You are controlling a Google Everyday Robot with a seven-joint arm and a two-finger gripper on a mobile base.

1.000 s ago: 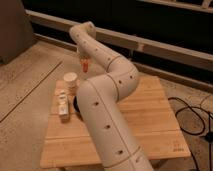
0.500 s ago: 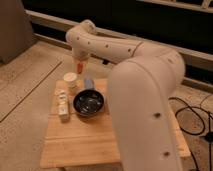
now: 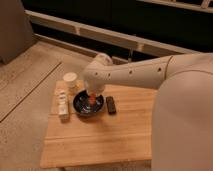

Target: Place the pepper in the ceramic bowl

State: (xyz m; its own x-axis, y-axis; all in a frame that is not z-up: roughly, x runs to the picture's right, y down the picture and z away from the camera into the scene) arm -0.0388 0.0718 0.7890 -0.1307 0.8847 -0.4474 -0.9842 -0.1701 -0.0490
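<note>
1. Robot arm (image 3: pixel 150 75): reaches leftward over the wooden table (image 3: pixel 100 137).
2. Ceramic bowl (image 3: pixel 82 106): rests on the table between the cream cup (image 3: pixel 70 80) and the black block (image 3: pixel 111 104).
3. Gripper (image 3: pixel 93 95): positioned above the bowl, clamped on the pepper.
4. Pepper (image 3: pixel 93 98): hangs upright over the bowl's interior.

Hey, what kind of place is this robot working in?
Probably a lab or test space, not a kitchen: a small wooden table stands on speckled hard floor beside dark wall panels. The gripper hangs over the dark glossy ceramic bowl, with the red-orange pepper.
</note>
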